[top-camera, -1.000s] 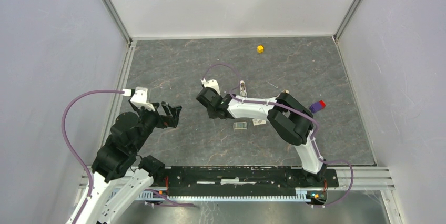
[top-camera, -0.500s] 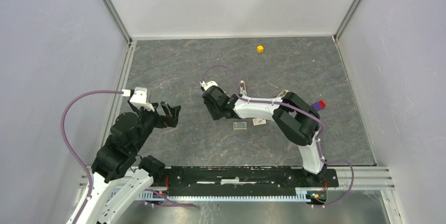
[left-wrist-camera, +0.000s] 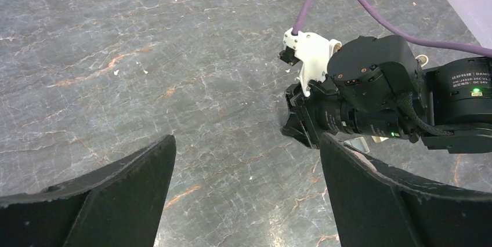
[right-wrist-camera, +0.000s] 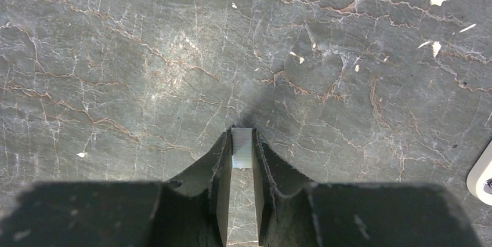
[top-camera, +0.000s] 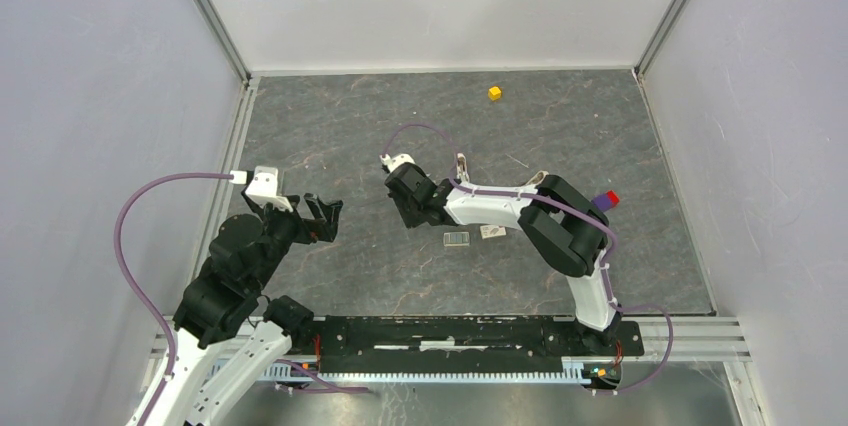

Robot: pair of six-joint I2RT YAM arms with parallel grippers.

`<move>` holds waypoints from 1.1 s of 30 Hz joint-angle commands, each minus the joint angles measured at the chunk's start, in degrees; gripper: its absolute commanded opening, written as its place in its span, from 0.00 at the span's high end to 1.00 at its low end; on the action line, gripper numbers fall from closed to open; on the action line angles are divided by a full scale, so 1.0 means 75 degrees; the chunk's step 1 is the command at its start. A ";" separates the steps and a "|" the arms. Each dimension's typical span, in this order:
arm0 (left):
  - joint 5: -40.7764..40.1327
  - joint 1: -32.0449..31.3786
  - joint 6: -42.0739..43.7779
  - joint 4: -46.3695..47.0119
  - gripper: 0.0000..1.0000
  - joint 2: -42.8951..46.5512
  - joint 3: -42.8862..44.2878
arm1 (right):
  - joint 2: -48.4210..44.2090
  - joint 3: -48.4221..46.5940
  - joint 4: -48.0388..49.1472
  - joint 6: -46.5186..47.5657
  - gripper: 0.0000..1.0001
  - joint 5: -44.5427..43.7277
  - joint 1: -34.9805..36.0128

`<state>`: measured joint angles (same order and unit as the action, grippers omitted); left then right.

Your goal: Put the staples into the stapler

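The right gripper [right-wrist-camera: 242,138] pointed down at the grey table [top-camera: 340,126], left of centre, with its fingers pressed in on the staples [right-wrist-camera: 242,153], a short silvery ribbed strip pinched between the tips. Whether the strip rested on the table or hung just above it could not be told. The stapler [top-camera: 461,165], small and white, lay on the table just behind the right forearm, apart from the gripper. The left gripper [left-wrist-camera: 246,142] hung spread wide and held nothing, near the left side and facing the right one. A small clear flat piece [top-camera: 456,238] lay nearer the front, and a yellow cube [top-camera: 494,93] sat near the back wall.
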<state>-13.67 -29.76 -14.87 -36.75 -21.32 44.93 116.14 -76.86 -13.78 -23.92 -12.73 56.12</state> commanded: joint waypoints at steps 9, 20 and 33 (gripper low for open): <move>-0.0227 -0.0028 0.0354 0.0119 0.00 -0.0018 0.0007 | -0.1098 0.0574 0.0439 0.0278 0.78 0.0003 -0.0393; 0.0090 -0.0034 0.0641 0.0148 0.00 -0.0506 0.0165 | -0.2105 0.1289 0.0689 0.0414 0.78 -0.0430 -0.1283; -0.0568 -0.0030 0.0981 0.0014 0.00 -0.0762 0.0093 | -0.2430 0.2236 0.1537 0.0360 0.77 -0.0591 -0.1894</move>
<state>-16.53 -29.76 -9.91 -37.63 -26.79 45.10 99.79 -60.82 -6.28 -21.34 -15.75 42.46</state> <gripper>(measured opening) 0.994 0.229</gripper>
